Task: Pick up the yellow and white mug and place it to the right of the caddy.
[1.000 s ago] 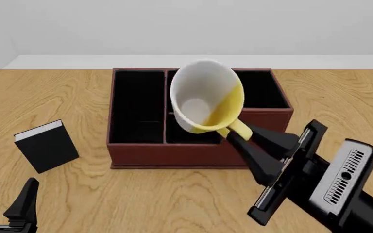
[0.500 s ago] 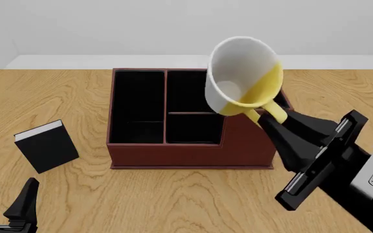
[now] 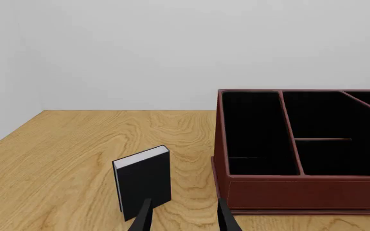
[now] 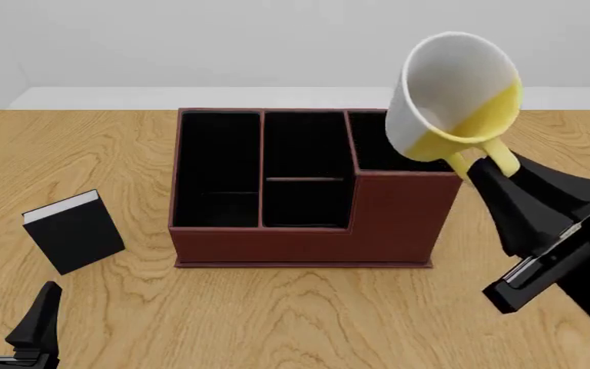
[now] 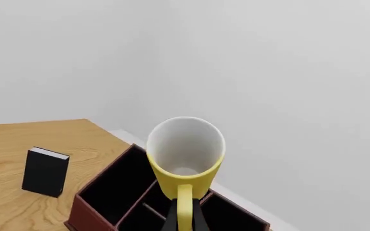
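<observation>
Down at the near edge of the bench, the left pincer (image 4: 13,323) sits low and idle with its fingers spread, nothing between them, so it's no factor.

Just past it on the left stands a small black book (image 4: 74,231), upright, well apart from everything that matters. No way the carry goes near it.

Middle of the bench is the caddy (image 4: 306,188), and that's the real obstacle. Its right-hand corner section is the tall one, and that's exactly the corner the mug (image 4: 457,96) is hanging over right now.

The right pincer (image 4: 487,171) is clamped tight on the mug's yellow handle, holding it up in the air, tipped so the mouth faces back toward the camera. The mug looks to be above the caddy's right end, not clear of it yet.

What I'd worry about:
- lowering too early, so the mug's bottom clips that tall corner wall or drops into the compartment
- a handle-only grip, so the mug could swing or slip if the arm jerks
- setting it down while it's tilted like this, and it rolls over

Open bench (image 4: 541,138) to the right of the caddy looks free, as far as I can see.
</observation>
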`<state>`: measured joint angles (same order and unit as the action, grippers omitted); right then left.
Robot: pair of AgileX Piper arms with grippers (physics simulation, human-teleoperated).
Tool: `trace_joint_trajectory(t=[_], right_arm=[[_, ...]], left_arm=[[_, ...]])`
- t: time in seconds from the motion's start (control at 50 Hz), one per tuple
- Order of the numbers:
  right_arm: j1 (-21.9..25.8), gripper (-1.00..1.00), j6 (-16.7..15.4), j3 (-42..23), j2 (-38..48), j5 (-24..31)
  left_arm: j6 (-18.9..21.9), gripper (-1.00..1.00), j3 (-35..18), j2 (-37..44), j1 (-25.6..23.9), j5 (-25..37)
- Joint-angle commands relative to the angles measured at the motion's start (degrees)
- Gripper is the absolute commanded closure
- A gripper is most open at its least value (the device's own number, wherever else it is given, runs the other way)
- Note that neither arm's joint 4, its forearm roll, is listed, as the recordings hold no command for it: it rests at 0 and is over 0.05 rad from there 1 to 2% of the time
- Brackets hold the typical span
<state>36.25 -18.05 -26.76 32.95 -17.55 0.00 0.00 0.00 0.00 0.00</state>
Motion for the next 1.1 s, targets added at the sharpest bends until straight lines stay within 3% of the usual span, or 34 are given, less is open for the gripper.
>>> trace_joint_trajectory(t=[0.02, 0.68, 0.82, 1.1], right_arm=[[-4.6, 1.0, 0.3, -0.3, -3.1, 2.1], [-17.0, 1.0, 1.5, -1.9, -8.4, 8.2], [-19.0, 1.0, 0.5, -1.5, -9.6, 8.9], [-24.4, 1.0, 2.1, -1.3, -8.5, 8.5]], left_arm=[[0.0, -1.0, 0.0, 0.0, 0.0, 0.0], [0.0, -1.0, 0.0, 0.0, 0.0, 0.0], [0.0, -1.0, 0.0, 0.0, 0.0, 0.0], [0.0, -1.0, 0.0, 0.0, 0.0, 0.0]])
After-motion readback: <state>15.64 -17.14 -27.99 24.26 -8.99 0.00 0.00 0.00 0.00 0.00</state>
